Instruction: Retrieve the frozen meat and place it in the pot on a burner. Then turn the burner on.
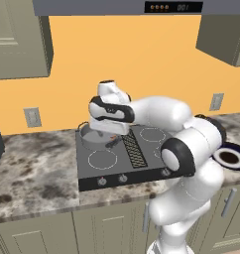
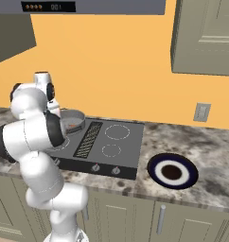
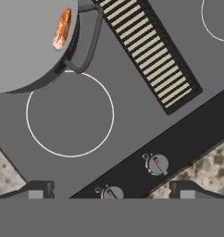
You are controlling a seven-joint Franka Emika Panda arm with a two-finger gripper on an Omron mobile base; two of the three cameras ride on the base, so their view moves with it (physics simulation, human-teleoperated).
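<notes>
Hovering over the stove's front edge, I'm lining the gripper (image 3: 111,194) up on the knobs (image 3: 156,165), and I'm judging the meat (image 3: 62,28) step done, since it's lying inside the pot (image 3: 26,51) on the rear left burner. I'm aiming to pick the knob matching that burner and descend squarely on it; the fingers are standing wide apart, holding and touching nothing
</notes>
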